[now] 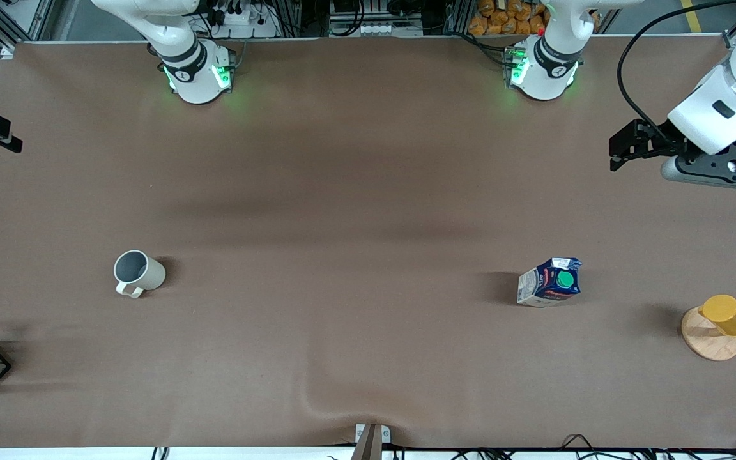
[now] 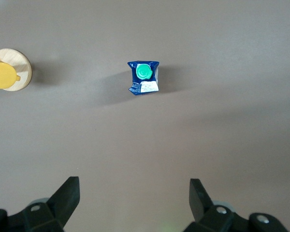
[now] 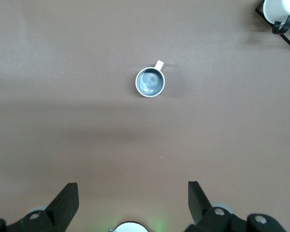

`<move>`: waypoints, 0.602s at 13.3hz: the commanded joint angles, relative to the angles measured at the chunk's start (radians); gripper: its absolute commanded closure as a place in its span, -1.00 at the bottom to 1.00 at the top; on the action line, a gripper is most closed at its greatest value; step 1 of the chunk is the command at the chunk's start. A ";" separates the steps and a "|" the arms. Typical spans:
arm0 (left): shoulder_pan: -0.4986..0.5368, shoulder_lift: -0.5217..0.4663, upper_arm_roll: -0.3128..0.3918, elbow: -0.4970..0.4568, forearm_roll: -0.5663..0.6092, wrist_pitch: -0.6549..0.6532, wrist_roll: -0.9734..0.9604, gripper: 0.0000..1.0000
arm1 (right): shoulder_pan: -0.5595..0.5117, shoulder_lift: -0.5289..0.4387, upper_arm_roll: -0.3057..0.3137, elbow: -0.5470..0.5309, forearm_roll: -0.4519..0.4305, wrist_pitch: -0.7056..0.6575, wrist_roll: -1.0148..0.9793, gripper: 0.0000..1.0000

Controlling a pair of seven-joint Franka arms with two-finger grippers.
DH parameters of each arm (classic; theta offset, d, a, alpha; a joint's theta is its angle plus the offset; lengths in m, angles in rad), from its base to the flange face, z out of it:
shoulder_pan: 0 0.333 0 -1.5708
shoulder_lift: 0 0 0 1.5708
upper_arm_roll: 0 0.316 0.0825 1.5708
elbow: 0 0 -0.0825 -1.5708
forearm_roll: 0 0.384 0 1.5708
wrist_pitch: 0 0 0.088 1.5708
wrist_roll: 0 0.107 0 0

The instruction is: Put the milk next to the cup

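A: Where is the milk?

B: Upright on the brown tabletop, toward the left arm's end, at about four o'clock from the tabletop's centre. Its long axis is vertical, green cap up. The cup stands well apart at eight o'clock, toward the right arm's end, mouth up, handle pointing to the front camera.

A: And the tools?

B: The left tool hangs released, fingers spread wide, high above the tabletop near the milk, likely poised to descend on it. The right tool waits, also released, high over the cup's area.
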 commanded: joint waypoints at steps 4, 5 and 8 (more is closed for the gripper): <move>-0.003 -0.010 0.002 0.007 0.027 -0.014 0.013 -1.00 | -0.012 0.005 0.007 -0.016 -0.006 0.022 0.008 -1.00; -0.009 0.001 0.002 0.008 0.027 -0.014 0.007 -1.00 | -0.016 0.028 0.009 -0.013 -0.003 0.031 0.002 -1.00; 0.002 0.005 -0.004 -0.002 0.061 -0.014 -0.007 -1.00 | -0.019 0.154 0.007 -0.005 -0.001 0.051 -0.006 -1.00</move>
